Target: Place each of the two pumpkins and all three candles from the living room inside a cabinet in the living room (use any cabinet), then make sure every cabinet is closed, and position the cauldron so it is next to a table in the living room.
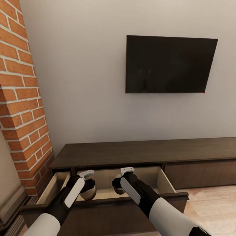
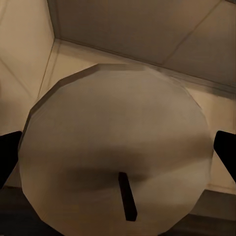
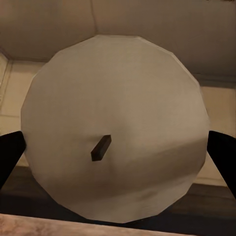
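A brick column [image 1: 23,108] stands at the left of a living-room wall, a dark television [image 1: 170,64] hangs at right, and below them the long low cabinet [image 1: 141,152] has its left drawer [image 1: 165,183] pulled open. Both arms reach down over that drawer. The left gripper [image 1: 88,186] holds a pale round candle [image 2: 115,152] between its fingers [image 2: 9,157], the dark wick pointing up at the wrist camera; the candle is held in the air above the open drawer, well clear of its floor. Just beside it, the right gripper [image 1: 118,184] clasps a second candle [image 3: 115,130] the same way, fingertips [image 3: 10,152] at its sides. The step in hand looks to be setting both candles down: each should be lowered until it rests flat, then released by opening wide and lifting straight up, so neither candle tips or knocks its neighbour before the drawer is shut.
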### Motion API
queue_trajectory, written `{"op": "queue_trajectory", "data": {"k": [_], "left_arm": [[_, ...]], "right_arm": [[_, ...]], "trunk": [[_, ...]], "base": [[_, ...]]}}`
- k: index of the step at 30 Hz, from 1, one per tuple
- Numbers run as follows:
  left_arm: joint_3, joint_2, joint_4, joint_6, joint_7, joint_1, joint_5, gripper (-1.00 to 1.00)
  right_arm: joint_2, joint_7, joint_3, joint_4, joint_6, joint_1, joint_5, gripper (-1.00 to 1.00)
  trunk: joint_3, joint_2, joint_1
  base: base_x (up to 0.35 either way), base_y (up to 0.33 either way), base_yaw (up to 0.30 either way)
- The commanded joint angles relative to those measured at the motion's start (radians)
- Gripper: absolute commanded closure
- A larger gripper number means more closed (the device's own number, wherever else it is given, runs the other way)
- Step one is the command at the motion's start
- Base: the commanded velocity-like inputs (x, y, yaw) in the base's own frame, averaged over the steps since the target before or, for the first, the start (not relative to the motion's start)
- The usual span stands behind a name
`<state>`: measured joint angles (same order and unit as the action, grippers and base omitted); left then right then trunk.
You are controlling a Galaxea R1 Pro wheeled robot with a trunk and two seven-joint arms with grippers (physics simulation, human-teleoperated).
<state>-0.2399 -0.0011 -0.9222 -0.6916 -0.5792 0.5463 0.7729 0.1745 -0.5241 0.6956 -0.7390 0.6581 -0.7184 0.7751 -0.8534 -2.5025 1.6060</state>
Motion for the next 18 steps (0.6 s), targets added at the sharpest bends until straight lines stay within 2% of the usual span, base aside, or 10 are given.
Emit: {"op": "queue_trajectory", "data": {"k": [1, 8, 18], "left_arm": [[-0.002, 0.000, -0.001, -0.001, -0.010, 0.000, 0.009, 1.00], [-0.002, 0.000, -0.001, -0.001, -0.010, 0.000, 0.008, 1.00], [-0.001, 0.000, -0.003, -0.002, -0.010, 0.000, 0.008, 1.00]], "right_arm": [[0.000, -0.010, 0.002, -0.001, 0.001, -0.001, 0.009, 1.00], [0.000, -0.008, 0.002, -0.002, -0.001, -0.001, 0.009, 1.00], [0.000, -0.008, 0.002, -0.002, -0.002, -0.001, 0.009, 1.00]], "trunk": [[-0.001, -0.001, 0.000], [-0.001, -0.001, 0.000], [-0.001, -0.001, 0.000]], "base": [[0.000, 0.000, 0.000], [0.006, 0.000, 0.000], [0.090, 0.000, 0.000]]}}
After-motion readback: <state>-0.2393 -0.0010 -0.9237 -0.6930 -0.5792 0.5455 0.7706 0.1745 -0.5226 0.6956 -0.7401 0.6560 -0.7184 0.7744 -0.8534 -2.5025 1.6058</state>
